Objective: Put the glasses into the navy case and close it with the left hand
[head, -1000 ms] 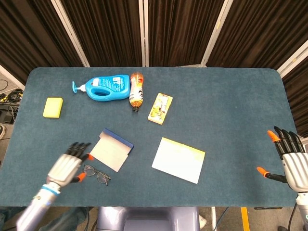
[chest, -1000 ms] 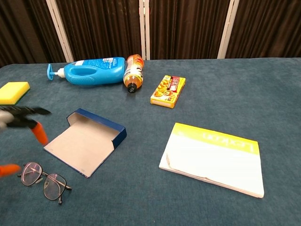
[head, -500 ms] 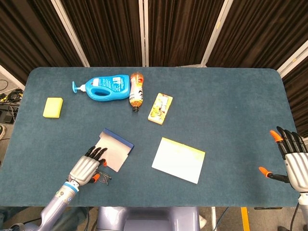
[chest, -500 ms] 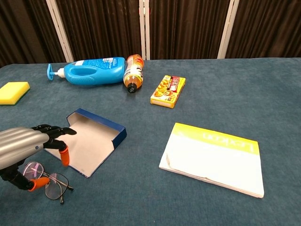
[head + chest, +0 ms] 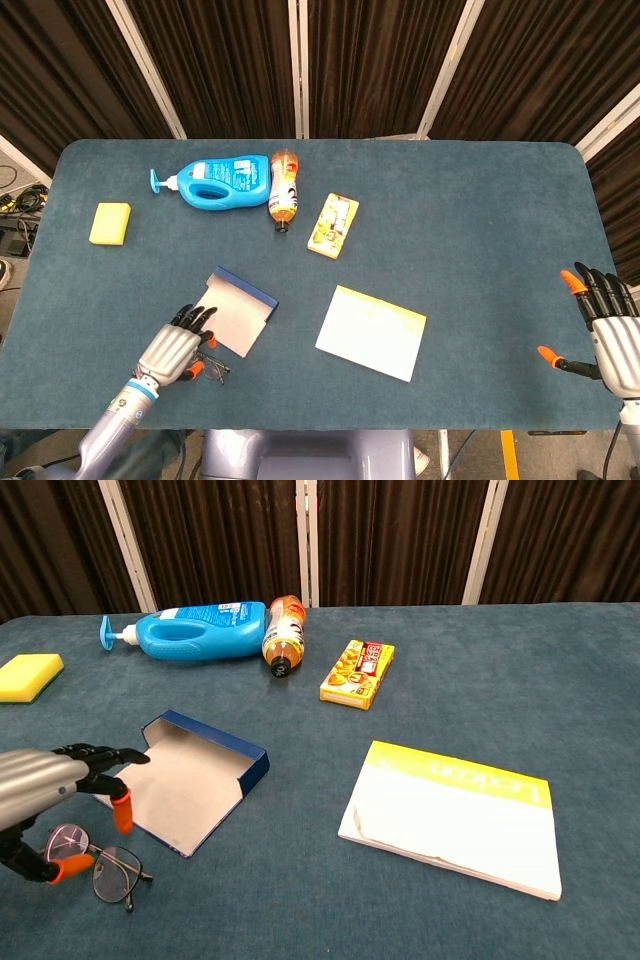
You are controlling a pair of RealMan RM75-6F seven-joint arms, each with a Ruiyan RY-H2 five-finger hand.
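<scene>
The glasses (image 5: 93, 859) lie flat on the blue table near its front left edge; in the head view only their right lens (image 5: 214, 366) shows past my hand. The navy case (image 5: 186, 779) lies open just behind them, its grey inside up (image 5: 237, 314). My left hand (image 5: 45, 798) hovers over the left part of the glasses with its fingers apart, its orange-tipped thumb beside the left lens, holding nothing. In the head view this left hand (image 5: 174, 350) sits between the case and the table's front edge. My right hand (image 5: 610, 335) stays spread at the far right edge, empty.
A blue detergent bottle (image 5: 215, 180), an orange bottle (image 5: 284, 188) and a yellow snack box (image 5: 333, 225) lie at the back. A yellow sponge (image 5: 110, 223) sits at the left. A yellow-and-white book (image 5: 371, 332) lies right of the case.
My left hand came in from the left over the glasses, then drew back slightly to the left. The glasses and case have not moved. The right hand barely shifted.
</scene>
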